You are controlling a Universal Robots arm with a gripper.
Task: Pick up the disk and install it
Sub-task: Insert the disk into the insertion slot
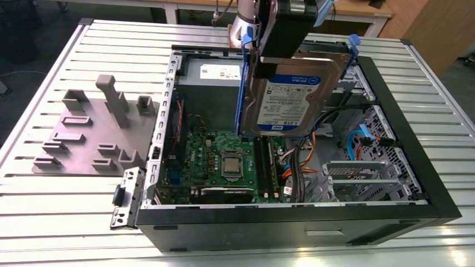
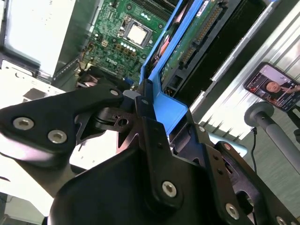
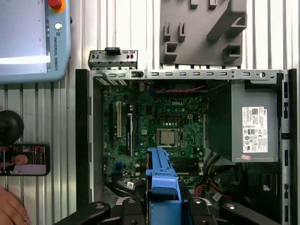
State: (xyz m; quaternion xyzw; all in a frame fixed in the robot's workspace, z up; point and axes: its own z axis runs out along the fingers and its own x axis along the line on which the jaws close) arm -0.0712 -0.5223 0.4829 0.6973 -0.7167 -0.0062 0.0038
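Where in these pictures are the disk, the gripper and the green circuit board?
disk (image 1: 288,103), exterior view, on its label.
gripper (image 2: 143,93), second wrist view, midway between its fingertips.
circuit board (image 3: 145,122), first wrist view, on its green surface.

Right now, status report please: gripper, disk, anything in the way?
Gripper shut on disk, at its blue frame. It hangs upright above open computer case. Loose cables in case near its lower edge.

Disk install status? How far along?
Pickup looks done: the gripper is shut on the disk, which hangs on edge above the open computer case, over the motherboard. In hand: the disk, held in the air. Left: the install itself; the disk is not yet seated anywhere in the case.
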